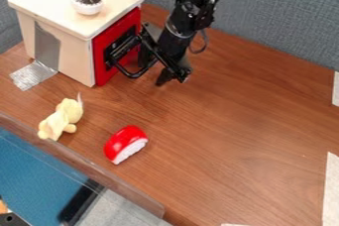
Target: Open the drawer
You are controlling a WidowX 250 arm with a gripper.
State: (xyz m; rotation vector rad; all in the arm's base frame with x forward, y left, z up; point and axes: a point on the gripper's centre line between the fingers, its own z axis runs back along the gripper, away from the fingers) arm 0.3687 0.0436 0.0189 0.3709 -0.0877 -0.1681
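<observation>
Gripper [171, 75] is low over the table [245, 116], just beside the red drawer front [100, 56] on the cream box [73, 46]. Black parts overlap there, so can't tell whether the gripper is released, clenched or on the handle. Drawer front looks about flush with the box, upper left of the view. Knob [86, 3] on the box top. Silver tape [33, 75] runs from the box side onto the table. Pale yellow plush toy [64, 117] near the table edge, red-and-white toy piece [124, 142] near it, apart.
</observation>
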